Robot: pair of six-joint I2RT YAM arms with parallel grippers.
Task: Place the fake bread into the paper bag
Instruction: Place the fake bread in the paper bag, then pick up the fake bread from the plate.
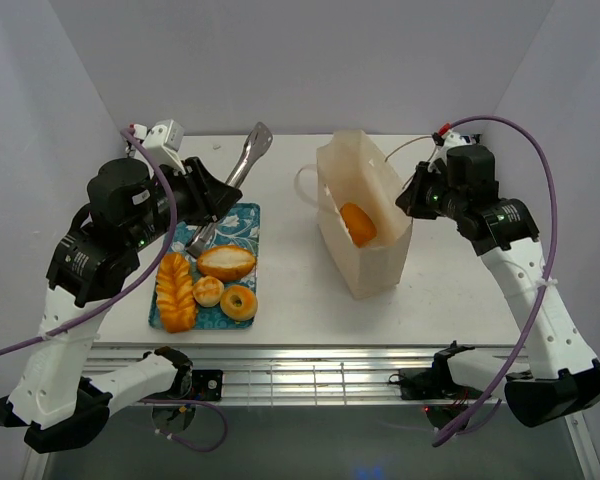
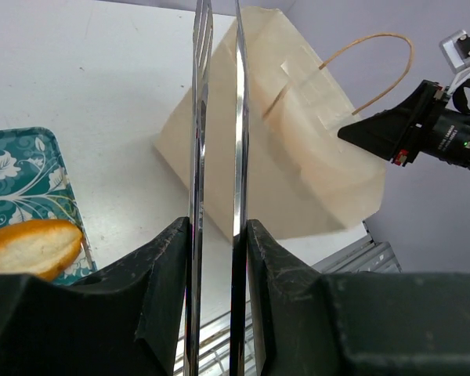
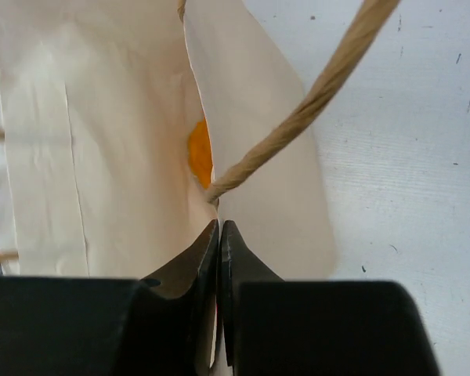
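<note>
The paper bag [image 1: 365, 260] stands open mid-table with one orange pastry [image 1: 357, 223] inside. My right gripper [image 1: 408, 197] is shut on the bag's right rim [image 3: 251, 157], just below the cord handle [image 3: 313, 98]; the pastry [image 3: 200, 153] shows inside. My left gripper [image 1: 218, 195] is part open around metal tongs [image 1: 242, 160], whose empty arms [image 2: 198, 117] point toward the bag [image 2: 298, 157]. On the teal tray [image 1: 242, 215] lie a braided loaf [image 1: 176, 290], an oval roll [image 1: 226, 262], a small bun [image 1: 209, 291] and a ring bagel [image 1: 239, 302].
The tray sits at the front left, near the table's front edge. A cord handle loop [image 1: 305, 185] hangs off the bag's left side. In the left wrist view the oval roll [image 2: 31, 247] lies on the tray [image 2: 16, 176] at lower left.
</note>
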